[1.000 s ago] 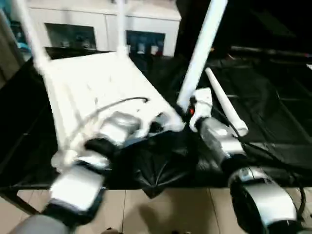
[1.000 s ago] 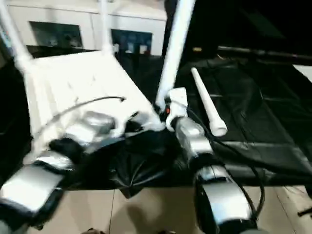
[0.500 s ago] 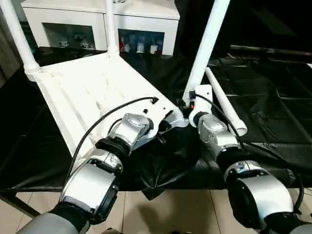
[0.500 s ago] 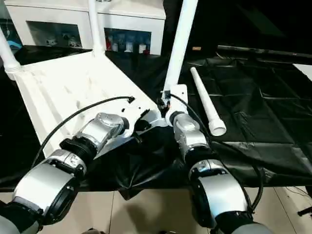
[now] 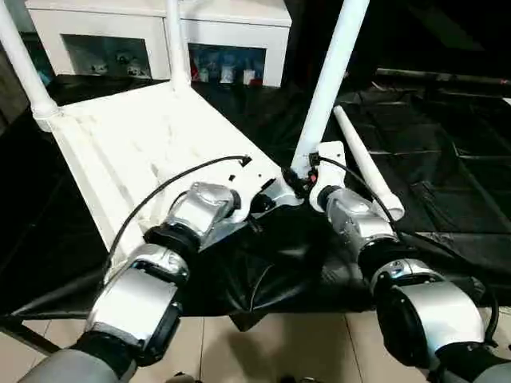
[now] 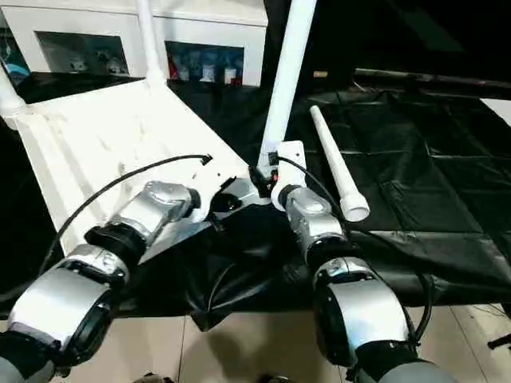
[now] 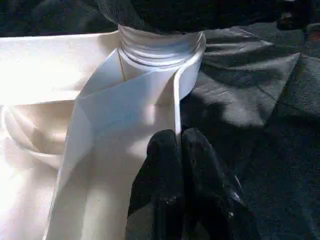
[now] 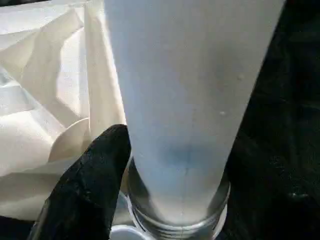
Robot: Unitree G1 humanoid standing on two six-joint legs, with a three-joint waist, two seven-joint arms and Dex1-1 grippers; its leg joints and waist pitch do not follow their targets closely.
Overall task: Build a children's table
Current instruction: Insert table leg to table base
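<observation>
On the black-draped counter (image 5: 447, 199) the tabletop (image 5: 136, 144) lies underside up, tilted toward me, with three legs standing in its corner sockets: two at the far corners and the near leg (image 5: 327, 80) by my right arm. A fourth, loose leg (image 6: 335, 163) lies on the counter just right of that corner, apart from the tabletop.

I judge I'm finishing the seating of the near leg. My right gripper (image 5: 307, 179) sits at its base; in the right wrist view one black finger (image 8: 85, 195) shows beside the tube, but I can't tell whether the jaws clamp it or stand off. My left gripper (image 7: 182, 165) has its fingers closed on the tabletop's thin rim wall just by that socket, one on each side, holding it.

Next, I think, comes the loose leg: it needs a firm grip mid-shaft and a clear approach to the last socket, which is probably the near left corner behind my left forearm.

Behind the counter, a white cabinet (image 5: 231, 32) holds small items behind its glass doors, too indistinct to name.
</observation>
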